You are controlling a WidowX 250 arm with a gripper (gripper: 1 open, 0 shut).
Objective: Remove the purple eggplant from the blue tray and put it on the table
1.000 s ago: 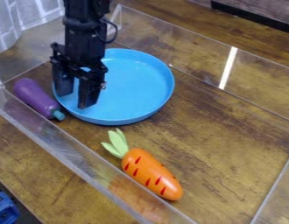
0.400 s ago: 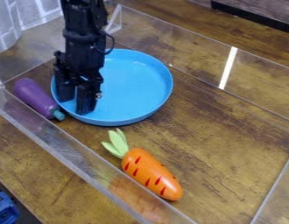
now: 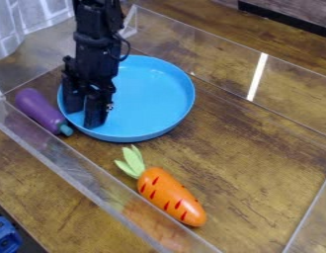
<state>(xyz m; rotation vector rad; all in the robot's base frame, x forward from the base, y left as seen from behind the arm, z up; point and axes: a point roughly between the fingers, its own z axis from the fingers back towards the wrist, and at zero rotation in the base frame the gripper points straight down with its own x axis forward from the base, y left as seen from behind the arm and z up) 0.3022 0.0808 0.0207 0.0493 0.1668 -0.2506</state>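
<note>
The purple eggplant (image 3: 41, 110) lies on the table (image 3: 245, 158) just left of the blue tray (image 3: 150, 97), close to its rim, with its teal stem cap pointing to the front right. My gripper (image 3: 87, 111) hangs over the tray's left edge, right beside the eggplant, fingers pointing down. The fingers stand slightly apart and hold nothing. The tray's inside shows no object.
An orange toy carrot (image 3: 166, 191) with green leaves lies on the table in front of the tray. Clear acrylic walls (image 3: 73, 163) edge the tabletop, one running close along the eggplant's front left side.
My gripper has shifted very slightly to the left over the tray's edge. The eggplant, tray and carrot have not moved.
</note>
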